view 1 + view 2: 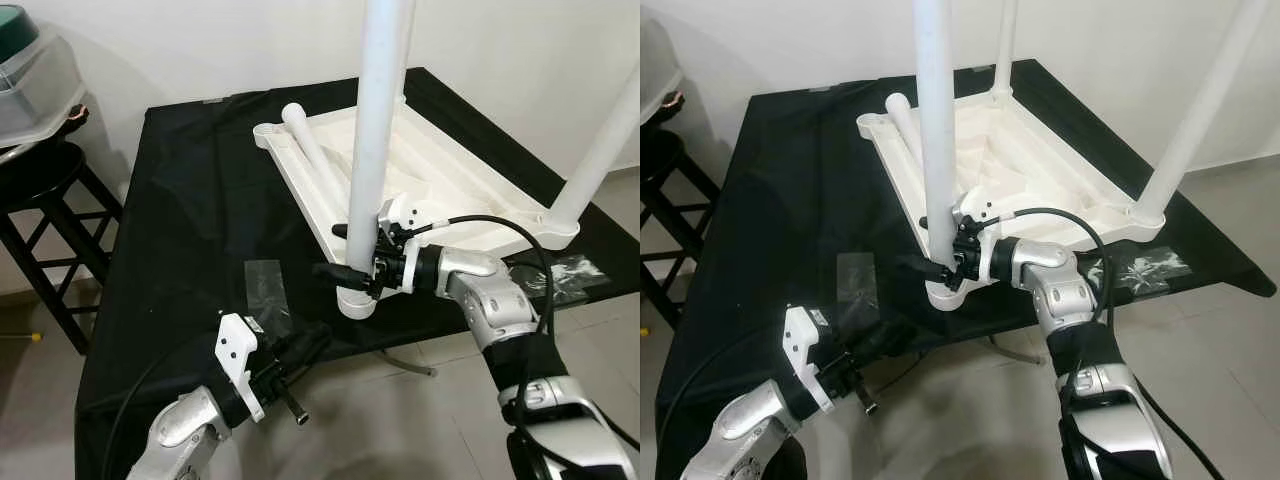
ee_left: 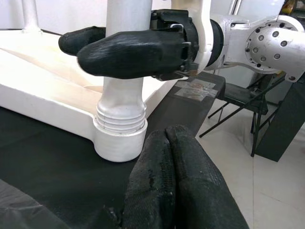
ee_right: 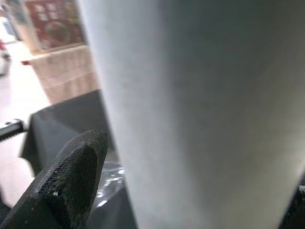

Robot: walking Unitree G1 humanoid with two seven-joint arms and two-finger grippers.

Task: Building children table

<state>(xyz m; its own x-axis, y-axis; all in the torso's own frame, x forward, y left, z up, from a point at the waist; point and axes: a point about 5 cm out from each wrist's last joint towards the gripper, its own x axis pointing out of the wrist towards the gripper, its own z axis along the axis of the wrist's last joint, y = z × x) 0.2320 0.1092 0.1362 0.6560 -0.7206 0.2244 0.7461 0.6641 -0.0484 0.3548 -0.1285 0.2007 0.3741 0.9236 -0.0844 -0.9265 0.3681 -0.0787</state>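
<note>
The tall white plastic table leg (image 1: 378, 130) is standing upright, its long axis running straight up from the round corner socket (image 1: 357, 300) of the upside-down white plastic children's tabletop (image 1: 440, 175), at the corner nearest the robot. The tabletop is lying underside up on the black-draped worktop (image 1: 190, 220), and the leg's ribbed collar is sitting in the socket (whether it is fully seated I cannot tell).

The right end effector (image 1: 345, 252) is reaching in from about 3 o'clock of the leg, low down just above the socket, with one black finger on each side of the shaft, so it is gripping the leg; the left wrist view is showing both fingers (image 2: 128, 52) lying across the white tube. This arm is clearly the nearer one, and any turning or pressing of the leg would, I judge, be working about that vertical axis.

The left end effector (image 1: 300, 352) is hovering off the worktop's near edge, at roughly 7 o'clock from the socket, its two fingers pressed together on nothing and pointing up toward the leg's base.

Further out, a second upright leg (image 1: 600, 150) is rising at 2 o'clock, a loose white leg (image 1: 315, 160) is lying flat inside the tabletop at 11 o'clock, and a black wooden stool (image 1: 45, 210) is standing at 9 o'clock.
</note>
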